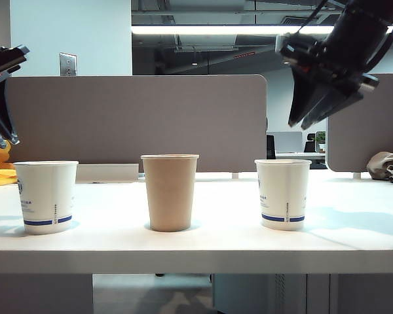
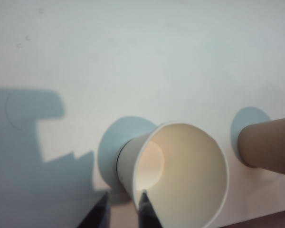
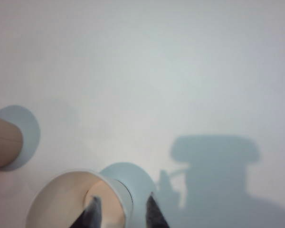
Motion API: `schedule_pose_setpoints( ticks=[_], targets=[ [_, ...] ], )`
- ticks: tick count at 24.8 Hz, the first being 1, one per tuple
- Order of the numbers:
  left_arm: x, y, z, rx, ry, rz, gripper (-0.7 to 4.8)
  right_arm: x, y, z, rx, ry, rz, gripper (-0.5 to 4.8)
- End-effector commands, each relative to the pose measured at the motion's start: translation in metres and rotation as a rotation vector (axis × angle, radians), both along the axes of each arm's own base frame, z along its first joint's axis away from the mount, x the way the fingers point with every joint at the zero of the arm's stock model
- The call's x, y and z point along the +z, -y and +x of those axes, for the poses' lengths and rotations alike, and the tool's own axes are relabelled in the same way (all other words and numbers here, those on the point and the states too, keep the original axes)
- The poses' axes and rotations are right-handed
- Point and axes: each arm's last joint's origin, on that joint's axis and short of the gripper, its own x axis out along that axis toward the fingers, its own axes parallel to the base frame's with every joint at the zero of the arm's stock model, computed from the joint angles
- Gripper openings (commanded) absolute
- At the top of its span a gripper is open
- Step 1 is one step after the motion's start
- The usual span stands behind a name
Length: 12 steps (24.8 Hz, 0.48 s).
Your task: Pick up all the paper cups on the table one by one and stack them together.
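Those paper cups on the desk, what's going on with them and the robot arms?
Three paper cups stand apart in a row on the white table, none stacked yet: a white cup on the left, a tan cup in the middle, another white cup on the right. The left tool hangs above the left white cup, the right tool above the right one. Both tools have their fingers apart and hold nothing.

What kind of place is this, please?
Most likely an open-plan office: a white desk top backed by grey partition panels, with a monitor on a further desk and strip lighting under an exposed ceiling.
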Motion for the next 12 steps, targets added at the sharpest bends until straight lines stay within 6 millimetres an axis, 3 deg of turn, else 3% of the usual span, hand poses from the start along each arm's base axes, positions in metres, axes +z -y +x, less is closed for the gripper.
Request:
schedule_pose_setpoints(
  ticks=[1, 5, 12],
  targets=[
    [0.002, -0.001, 0.000, -0.001, 0.015, 0.008, 0.81, -0.011, -0.003, 0.009, 0.002, -0.037, -0.014, 1.27],
    [0.002, -0.001, 0.000, -0.002, 0.014, 0.008, 0.86, -0.028, -0.003, 0.010, 0.006, -0.142, -0.041, 1.85],
    [0.002, -0.001, 0.000, -0.012, 0.021, 0.016, 0.86, -0.018, -0.002, 0.005, 0.016, -0.171, -0.036, 2.03]
  ],
)
